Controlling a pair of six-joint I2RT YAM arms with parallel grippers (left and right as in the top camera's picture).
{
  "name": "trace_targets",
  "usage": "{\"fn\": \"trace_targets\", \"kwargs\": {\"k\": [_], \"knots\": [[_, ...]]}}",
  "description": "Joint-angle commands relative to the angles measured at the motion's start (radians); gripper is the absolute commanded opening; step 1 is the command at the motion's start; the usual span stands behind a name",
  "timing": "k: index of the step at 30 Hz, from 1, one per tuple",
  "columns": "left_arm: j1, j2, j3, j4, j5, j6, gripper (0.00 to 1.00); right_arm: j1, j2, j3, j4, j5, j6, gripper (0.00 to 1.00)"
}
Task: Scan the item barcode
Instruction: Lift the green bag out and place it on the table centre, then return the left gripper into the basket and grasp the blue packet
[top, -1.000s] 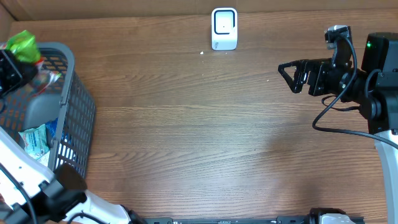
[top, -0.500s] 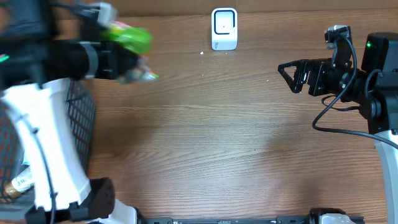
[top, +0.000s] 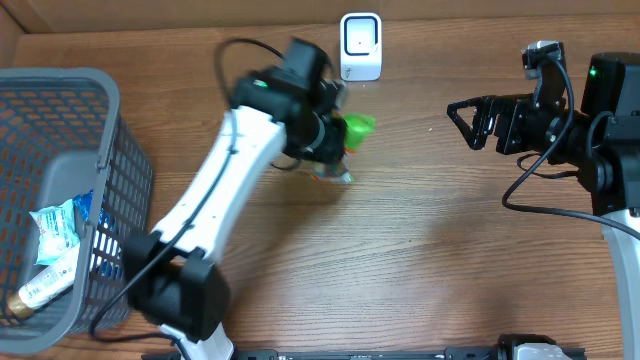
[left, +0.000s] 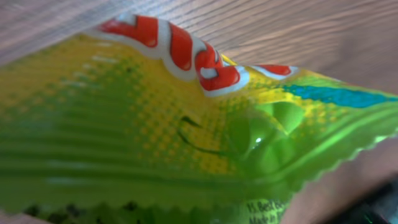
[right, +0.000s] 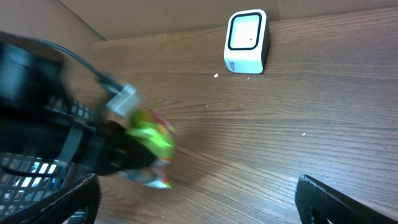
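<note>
From overhead, the left arm reaches across the desk (top: 400, 250) from the near-left corner, and the left fingers (top: 322, 140) are pressed together, pinching a green snack packet (top: 357, 127). The packet hangs just in front of the white scanner (top: 360, 45) that stands at the far edge, near it but not touching. At the left sits a grey basket (top: 125, 190) with a pale blue pouch (top: 55, 225) and a tube (top: 40, 285) inside. The right fingers (top: 465, 103) are spread wide with nothing between them, well apart from the packet, at the right side of the desk.

In the left wrist view, the snack packet (left: 186, 137) fills nearly everything: yellow-green foil with red and white lettering and a crimped edge, wood grain behind it. The fingers themselves cannot be seen here.

In the right wrist view, the right fingers (right: 329, 196) stand at the lower corners, far apart. Between them lie the blurred packet (right: 152, 137) at the left and the scanner (right: 245, 40) beyond
</note>
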Motion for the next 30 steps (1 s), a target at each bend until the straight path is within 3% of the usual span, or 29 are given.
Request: {"fn": "trace_targets", "kwargs": {"k": [1, 6, 9, 12, 14, 24, 30], "knots": [[-0.045, 0.088, -0.071, 0.073, -0.069, -0.122, 0.04, -0.002, -0.012, 0.027, 0.000, -0.003, 0.000, 1.00], [-0.060, 0.210, -0.081, 0.089, -0.026, -0.155, 0.04, -0.002, -0.012, 0.027, -0.006, -0.003, -0.001, 1.00], [-0.057, 0.239, -0.080, 0.092, 0.053, -0.115, 0.28, -0.002, -0.012, 0.027, -0.006, -0.003, -0.001, 1.00], [-0.055, 0.237, -0.067, 0.079, 0.072, -0.075, 0.64, -0.002, -0.012, 0.027, -0.006, -0.003, -0.001, 1.00], [-0.048, 0.237, -0.026, 0.028, 0.068, -0.046, 0.71, -0.002, -0.012, 0.027, -0.006, -0.003, -0.001, 1.00], [0.055, 0.217, 0.520, -0.409, -0.044, 0.043, 0.89, -0.002, -0.012, 0.027, -0.013, -0.003, -0.001, 1.00], [0.218, 0.120, 0.796, -0.582, -0.100, 0.059, 0.99, -0.002, -0.012, 0.027, -0.030, -0.002, -0.001, 1.00]]}}
